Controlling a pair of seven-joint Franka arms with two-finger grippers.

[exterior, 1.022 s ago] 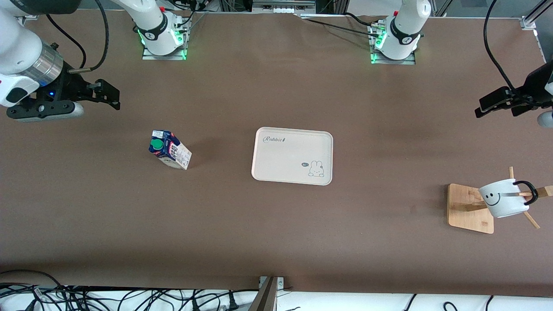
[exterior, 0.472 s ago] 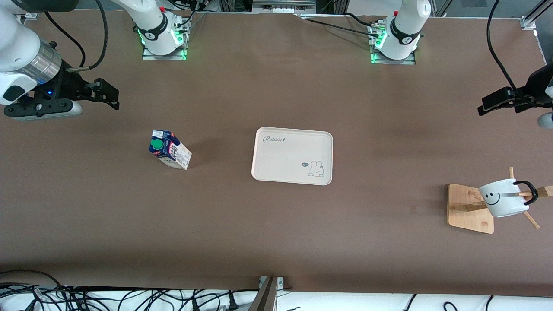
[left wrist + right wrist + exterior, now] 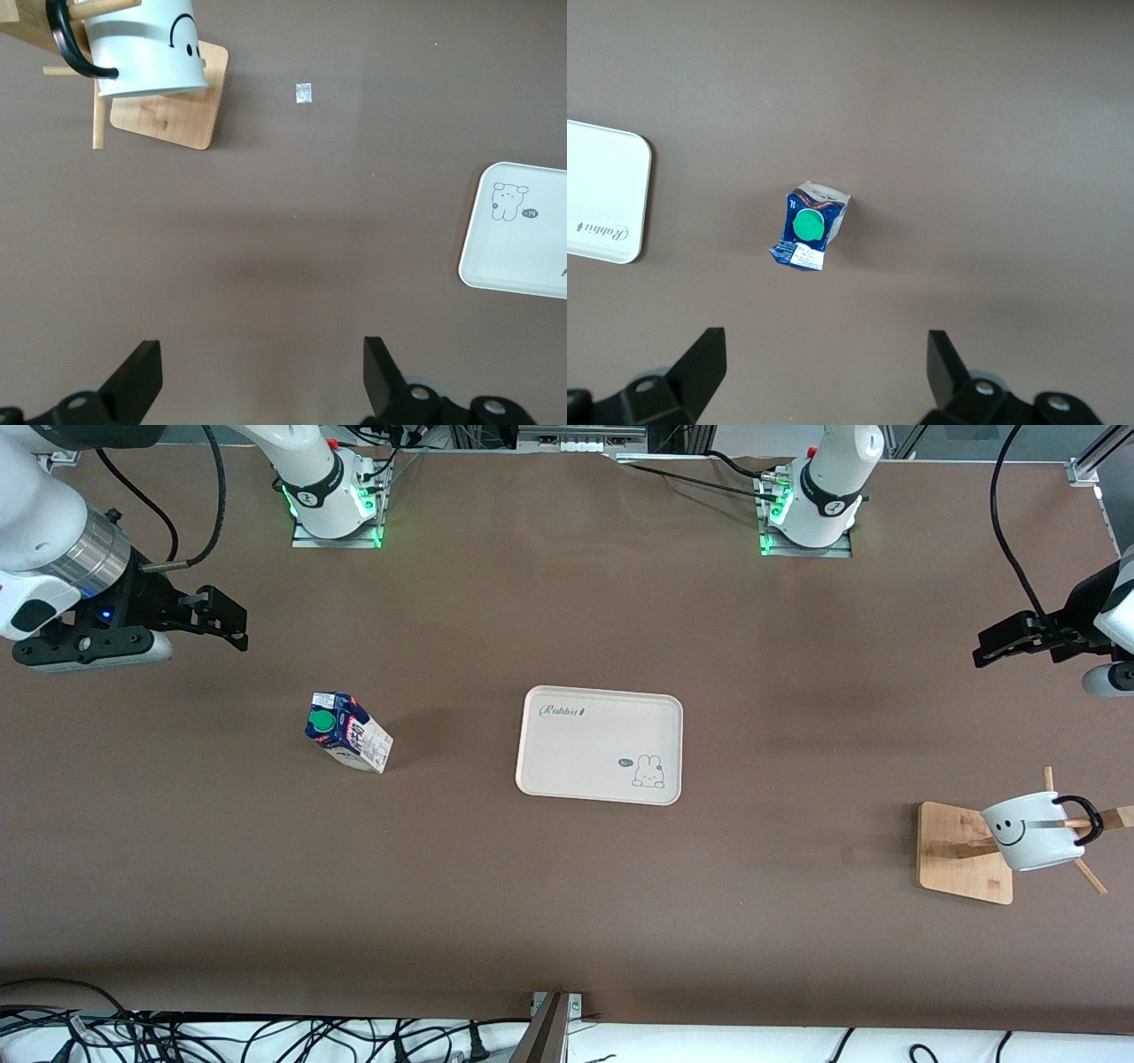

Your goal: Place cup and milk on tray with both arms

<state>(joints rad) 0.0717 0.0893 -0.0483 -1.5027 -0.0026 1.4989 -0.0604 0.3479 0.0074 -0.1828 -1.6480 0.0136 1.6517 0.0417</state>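
The milk stands on the table toward the right arm's end; its green cap shows in the right wrist view. The cream tray lies bare at mid-table, and its edge shows in both wrist views. The cup hangs by its black handle on a wooden rack toward the left arm's end and shows in the left wrist view. My right gripper is open and empty, up over bare table. My left gripper is open and empty, up over bare table.
The wooden rack base carries pegs under the cup. A small pale speck lies on the table beside the rack. The arm bases stand along the table's edge farthest from the front camera. Cables lie off the nearest edge.
Both grippers have shifted only slightly in the air. The milk, the tray and the cup have not moved.
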